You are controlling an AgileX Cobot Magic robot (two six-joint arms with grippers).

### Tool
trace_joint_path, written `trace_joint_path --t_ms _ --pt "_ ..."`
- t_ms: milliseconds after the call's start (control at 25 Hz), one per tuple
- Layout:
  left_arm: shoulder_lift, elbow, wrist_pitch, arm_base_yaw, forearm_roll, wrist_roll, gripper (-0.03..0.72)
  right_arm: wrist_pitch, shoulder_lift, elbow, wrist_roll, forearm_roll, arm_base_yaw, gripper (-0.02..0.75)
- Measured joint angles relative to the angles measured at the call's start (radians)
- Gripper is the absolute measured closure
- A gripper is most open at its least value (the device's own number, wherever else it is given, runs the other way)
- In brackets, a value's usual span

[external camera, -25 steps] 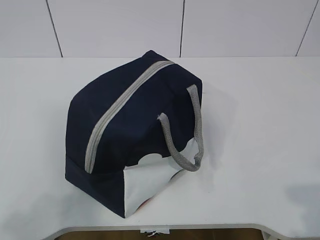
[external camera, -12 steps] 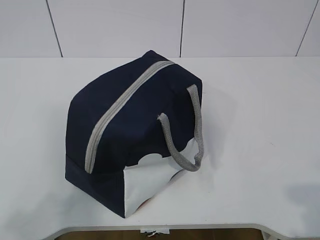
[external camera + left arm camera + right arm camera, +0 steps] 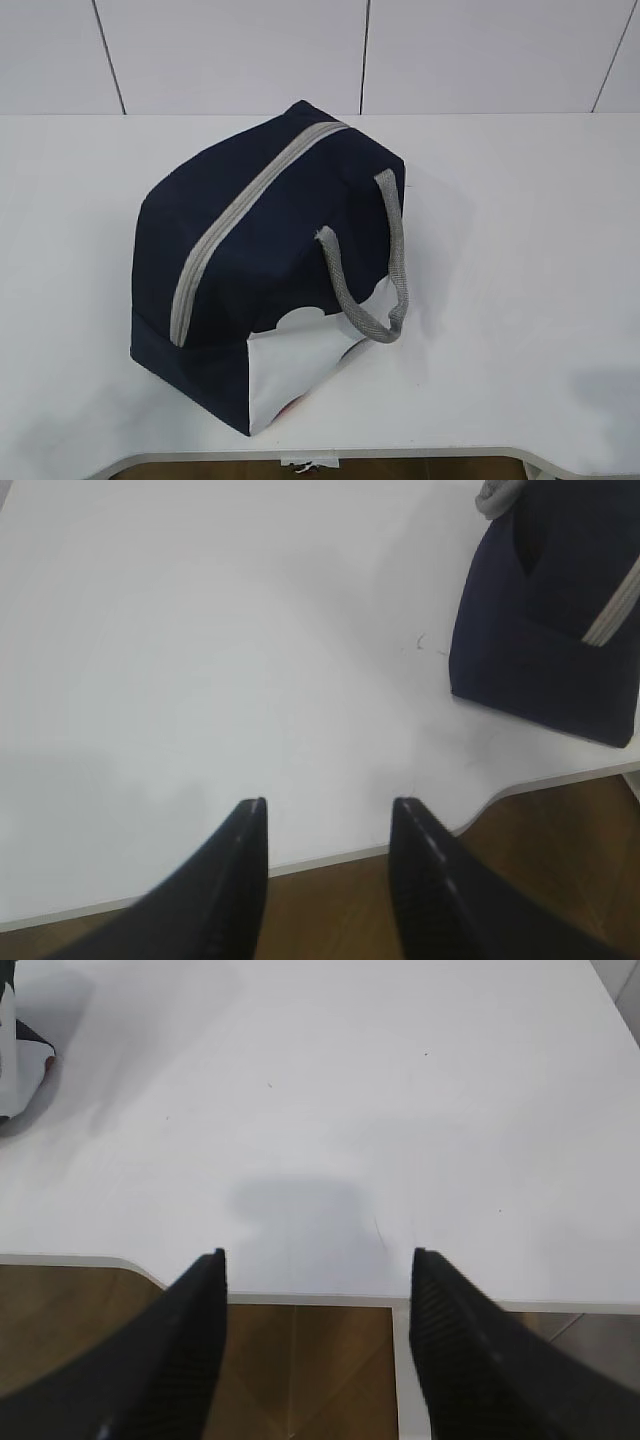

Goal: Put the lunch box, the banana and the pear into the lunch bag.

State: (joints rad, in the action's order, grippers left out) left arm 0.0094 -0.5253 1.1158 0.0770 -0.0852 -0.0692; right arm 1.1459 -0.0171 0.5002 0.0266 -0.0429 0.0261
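The navy lunch bag (image 3: 265, 260) stands on the white table (image 3: 520, 250), its grey zipper closed along the top and a grey handle (image 3: 385, 270) hanging over its white side panel. One corner of the lunch bag (image 3: 550, 620) shows at the upper right of the left wrist view. My left gripper (image 3: 328, 810) hangs open and empty over the table's front edge. My right gripper (image 3: 318, 1257) is open and empty too, above the front edge, well right of the bag. Neither gripper shows in the exterior view. The lunch box, the banana and the pear are out of view.
The table's front edge (image 3: 420, 455) has a curved cut-out near each wrist camera, with brown floor (image 3: 300, 1370) below. A white tiled wall (image 3: 240, 55) rises behind the table.
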Motion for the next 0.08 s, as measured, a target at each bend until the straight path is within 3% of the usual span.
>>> trace_joint_path --t_ms 80 --pt "0.000 0.000 0.000 0.000 0.000 0.000 0.381 0.000 0.000 0.000 0.000 0.000 0.000 0.283"
